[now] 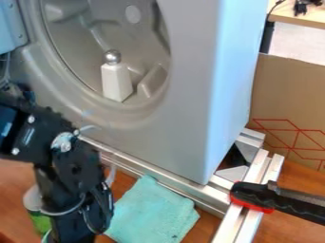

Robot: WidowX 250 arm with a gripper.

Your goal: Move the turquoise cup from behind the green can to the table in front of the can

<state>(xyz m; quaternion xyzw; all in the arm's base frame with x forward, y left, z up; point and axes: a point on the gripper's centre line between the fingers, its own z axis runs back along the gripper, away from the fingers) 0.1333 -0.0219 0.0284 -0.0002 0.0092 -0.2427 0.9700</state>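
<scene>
The black gripper [79, 218] hangs at the lower left, close to the bottom edge, just left of a folded teal cloth [152, 213]. Partly hidden behind the arm is a white and green object [35, 209]. Inside the round opening of a grey machine [190, 95] stands a white block-shaped bottle [116, 81] with a silver ball-like top, upright and well above the gripper.
Metal rails [149, 172] run along the machine's foot and meet at its lower right corner. A black and red tool handle [260, 197] lies over the rails at right. Behind stands a brown cardboard panel [289, 95] with red lines.
</scene>
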